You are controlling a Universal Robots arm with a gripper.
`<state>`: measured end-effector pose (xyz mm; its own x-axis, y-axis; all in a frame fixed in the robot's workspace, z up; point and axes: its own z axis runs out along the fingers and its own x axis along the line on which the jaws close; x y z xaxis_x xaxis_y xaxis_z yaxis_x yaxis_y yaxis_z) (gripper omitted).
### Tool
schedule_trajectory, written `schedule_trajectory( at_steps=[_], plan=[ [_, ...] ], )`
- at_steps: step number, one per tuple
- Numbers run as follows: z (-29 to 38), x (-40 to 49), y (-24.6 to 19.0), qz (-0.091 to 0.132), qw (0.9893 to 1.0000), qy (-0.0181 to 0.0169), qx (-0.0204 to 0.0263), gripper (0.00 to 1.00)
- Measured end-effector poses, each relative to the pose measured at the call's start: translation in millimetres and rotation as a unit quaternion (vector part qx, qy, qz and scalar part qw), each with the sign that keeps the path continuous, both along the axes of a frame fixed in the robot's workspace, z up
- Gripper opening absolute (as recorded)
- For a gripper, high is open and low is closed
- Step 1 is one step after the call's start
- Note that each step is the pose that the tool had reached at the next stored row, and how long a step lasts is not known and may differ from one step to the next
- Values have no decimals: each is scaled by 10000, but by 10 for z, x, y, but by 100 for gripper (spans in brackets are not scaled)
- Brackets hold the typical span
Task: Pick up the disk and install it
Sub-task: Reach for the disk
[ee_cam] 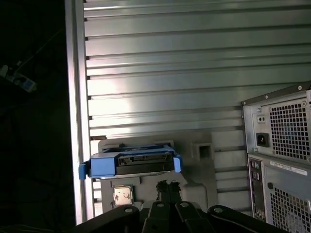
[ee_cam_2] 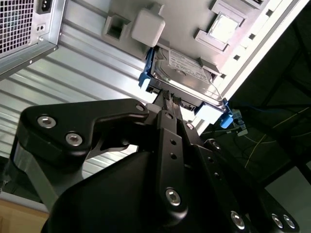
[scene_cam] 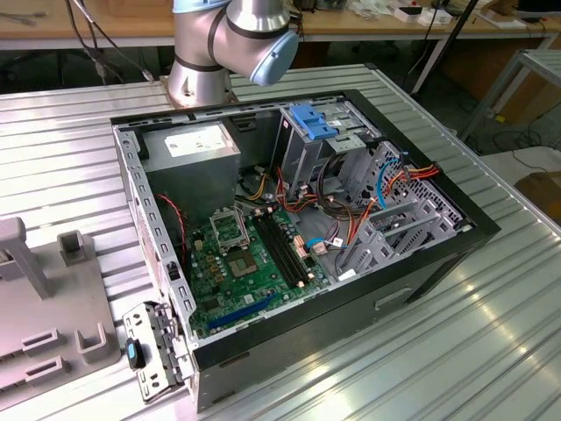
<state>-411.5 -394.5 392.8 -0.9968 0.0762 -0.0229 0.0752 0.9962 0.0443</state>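
Closest to the lens in the second wrist view, the black claw (ee_cam_2: pixel 167 96) is seen with its fingers drawn almost together and nothing held between them. Its tips lie at the connector edge of the disk (ee_cam_2: pixel 187 73), though contact cannot be judged. The disk is found standing upright in a grey holder (ee_cam_2: pixel 180 22) on the ribbed tabletop (ee_cam_2: pixel 87 63), framed by its blue rail, so the pick-up is judged not yet made and the installing is wholly left. In the first wrist view the disk (ee_cam: pixel 133 162) is seen edge-on in that holder (ee_cam: pixel 199 167), near the tabletop's (ee_cam: pixel 170 73) edge, with the claw (ee_cam: pixel 166 184) just short of it. A small square chip (ee_cam: pixel 121 195) is seated in a pocket beside it, and the rear of the computer case (ee_cam: pixel 277 145) stands apart. In the exterior view the case (scene_cam: pixel 351 294) is laid open on the tabletop (scene_cam: pixel 394 368) beside the arm's base (scene_cam: pixel 197 83). Its drive cage (scene_cam: pixel 307 153), capped by a blue bracket (scene_cam: pixel 311 121), is crowded by orange and blue cables (scene_cam: pixel 379 189), which are judged likely to hinder insertion there.
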Motion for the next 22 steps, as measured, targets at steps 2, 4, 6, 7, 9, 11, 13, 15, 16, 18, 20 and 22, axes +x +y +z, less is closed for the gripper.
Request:
schedule_trajectory(
  at_steps=[2,4,6,7,9,11,13,15,16,18,20,22],
  plan=[
    [-1,-70,3,0,10000,1,0,11],
    [-1,-112,4,0,10000,1,0,11],
    [-2,-143,4,0,10000,2,0,11],
    [-2,-160,4,0,10000,2,0,11],
    [-2,-197,6,0,10000,3,0,11],
    [-2,-234,8,0,10000,3,0,11],
    [-3,-271,10,0,10000,4,0,11],
    [-3,-301,15,0,10000,5,0,11],
    [-4,-331,18,0,10000,6,0,11],
    [-5,-373,23,0,10000,6,0,11],
    [-6,-414,28,0,10000,7,0,11],
    [-7,-451,36,0,10000,7,0,11]
  ],
)
